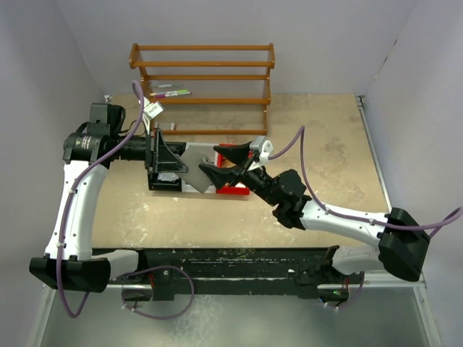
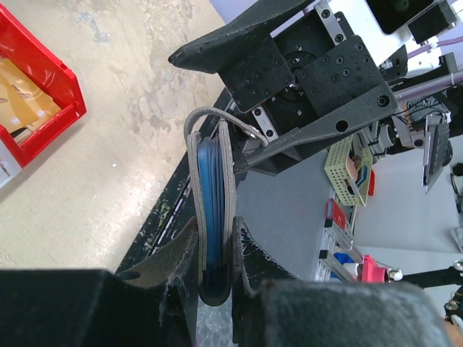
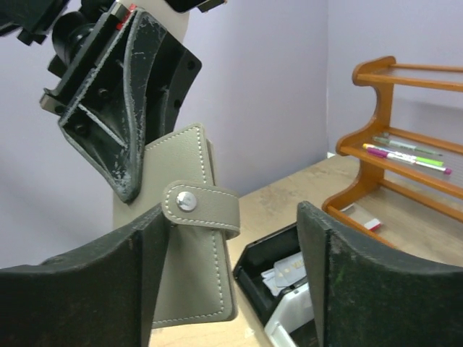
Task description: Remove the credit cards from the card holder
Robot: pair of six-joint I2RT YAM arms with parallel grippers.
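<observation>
The card holder (image 1: 194, 157) is a grey stitched case, folded shut, its snap strap (image 3: 206, 206) unfastened. My left gripper (image 1: 177, 157) is shut on it and holds it upright above the bins. In the left wrist view (image 2: 215, 246) the holder (image 2: 194, 188) shows edge-on, with blue cards (image 2: 212, 195) packed between its panels. My right gripper (image 1: 226, 160) is open and empty, just right of the holder. In the right wrist view (image 3: 233, 213) the holder (image 3: 192, 289) stands against the left finger (image 3: 108, 289) and the strap reaches into the gap.
A row of bins lies under the holder: black (image 1: 163, 181), white, and red (image 1: 235, 189). The black bin (image 3: 278, 271) holds loose cards. A wooden rack (image 1: 202, 79) with pens stands at the back. The red bin (image 2: 36, 94) shows in the left wrist view.
</observation>
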